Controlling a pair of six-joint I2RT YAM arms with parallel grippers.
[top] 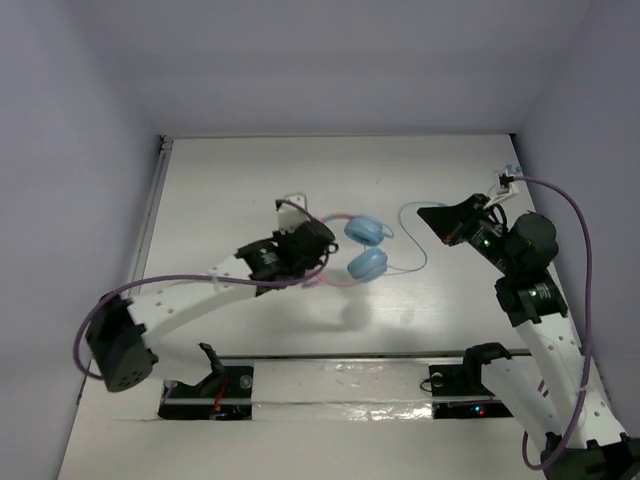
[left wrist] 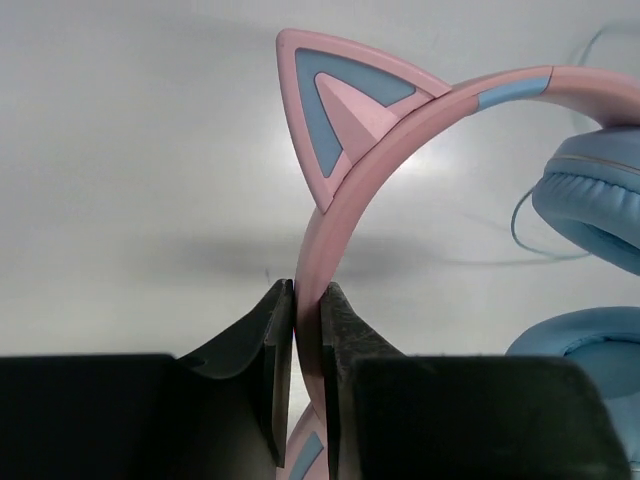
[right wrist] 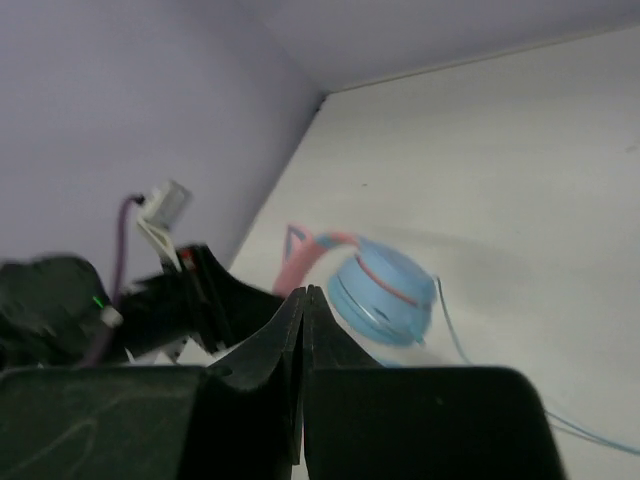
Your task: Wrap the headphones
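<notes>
The headphones are held up above mid-table, with two light blue ear cups (top: 364,230) side by side. My left gripper (top: 322,252) is shut on the pink headband (left wrist: 400,130) just below a cat ear (left wrist: 335,110); the band runs between the jaws (left wrist: 308,292). An ear cup (left wrist: 590,200) shows at the right of that view. The thin blue cord (top: 420,255) loops right from the cups and rises toward my right gripper (top: 430,212). The right gripper (right wrist: 303,292) is shut, and I see nothing between its fingers; the cup (right wrist: 385,295) and cord (right wrist: 450,335) lie beyond it.
Walls close the table on the left, back and right. Thick purple cables (top: 575,215) hang from both arms. A metal rail (top: 350,355) crosses the near edge between the arm bases. The left arm's wrist (right wrist: 170,300) shows in the right wrist view.
</notes>
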